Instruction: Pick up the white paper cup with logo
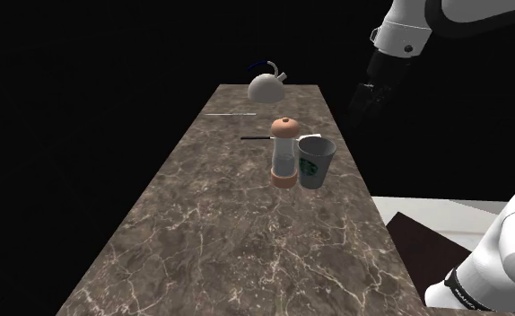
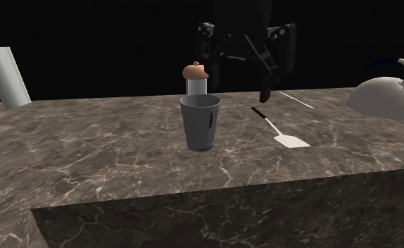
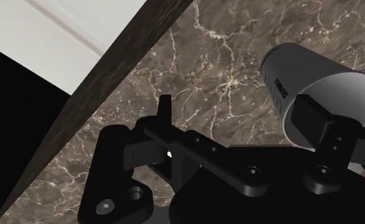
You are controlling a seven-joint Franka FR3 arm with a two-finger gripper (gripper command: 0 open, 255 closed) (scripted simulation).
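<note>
The paper cup [image 1: 316, 162] stands upright on the marble counter [image 1: 229, 233], pale grey-white with a green logo on its side. In the second exterior view the cup [image 2: 200, 122] looks plain grey and sits near the counter's middle. My black gripper [image 1: 363, 100] hangs in the air beyond the counter's edge on the shoulder view's right, above and behind the cup. In the wrist view the gripper [image 3: 238, 121] is open, its fingers wide apart with nothing between them. The cup [image 3: 318, 86] lies beyond one fingertip, outside the gap.
A clear shaker with an orange top [image 1: 284, 153] stands touching or nearly touching the cup. A spatula [image 2: 281, 131] and a thin white rod [image 2: 296, 100] lie further along. A white kettle [image 1: 267, 87] sits at the far end. A paper roll [image 2: 7, 75] stands at the second exterior view's left.
</note>
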